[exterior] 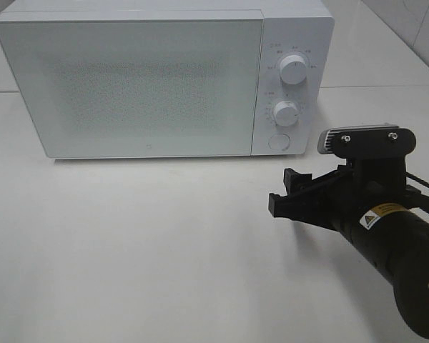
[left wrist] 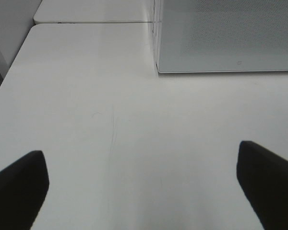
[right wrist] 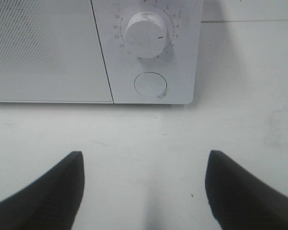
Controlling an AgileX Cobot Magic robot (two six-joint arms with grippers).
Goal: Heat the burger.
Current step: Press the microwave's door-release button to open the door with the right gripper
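My right pincer (exterior: 284,190) hangs over the white table (exterior: 129,250) at about 4 o'clock in the high view. Its black jaws are spread wide with nothing between them, and the tips are aimed toward 10 o'clock at the white microwave (exterior: 150,78). The microwave stands at about 11 o'clock on the table with its door (exterior: 129,86) shut. The control panel is on the door's 3 o'clock side, with the upper dial (exterior: 294,70) at the panel's 12, the lower dial (exterior: 286,112) under it and a round button (exterior: 277,141) at its 6. From my right wrist, that button and the lower dial lie straight ahead of the gap between my fingers (right wrist: 48,196), well clear of them. My left pincer (left wrist: 144,187) is also spread wide and holds nothing, over bare table near the microwave's front corner on the door side. I cannot tell where the burger is: the door's speckled front hides the inside.
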